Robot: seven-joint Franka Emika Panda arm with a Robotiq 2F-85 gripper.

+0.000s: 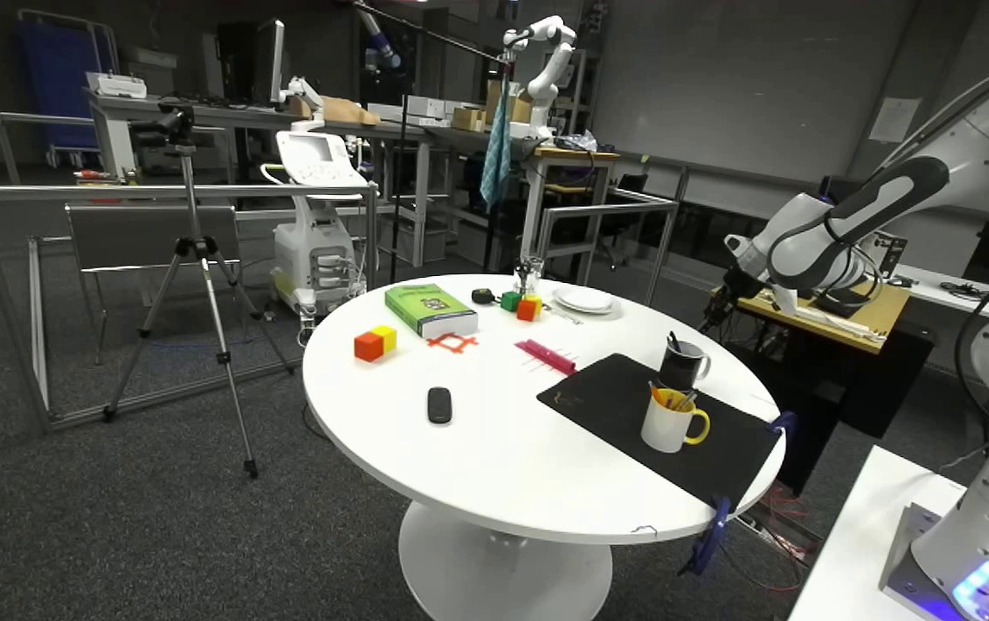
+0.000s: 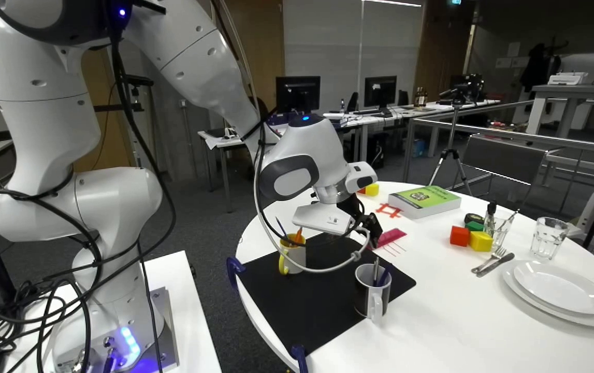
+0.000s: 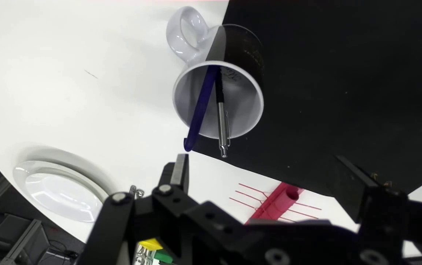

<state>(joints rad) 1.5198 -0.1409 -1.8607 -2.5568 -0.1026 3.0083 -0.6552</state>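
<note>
Pincer [image 3: 264, 176] hangs above the round white desk [image 1: 528, 457], fingers spread wide; mat and desk show through the gap. Nearest thing, wrist view: a black-and-white mug [image 3: 238, 92], upright at the edge of a black mat [image 3: 317, 92], its white handle out over the bare desk. A dark blue pen [image 3: 202, 105] and a silver-and-black pen [image 3: 222, 121] lean in it; the blue pen's free end shows beside one fingertip, though the depth between them is hard to judge.

Same mat, in both exterior views: a yellow-handled white mug [image 1: 665, 424] holding pens, upright, apart from the black-and-white one. Blue clamps [image 1: 711, 542] sit on the desk rim at the mat's corners. Just beside the mat: a magenta rack [image 1: 549, 357] with thin prongs.

Farther out: a red lattice piece [image 1: 453, 342] just beside a thick green book [image 1: 429, 304] laid flat; a red cube [image 1: 368, 348] and a yellow cube [image 1: 386, 338] side by side near the book. Two stacked white plates [image 2: 561, 287] have a fork [image 2: 490, 259] and a knife [image 2: 496, 264] near them, a clear tumbler [image 2: 549, 238] close by. Beyond the desk, on the floor: a tripod [image 1: 197, 247] and a white wheeled console [image 1: 317, 246].
</note>
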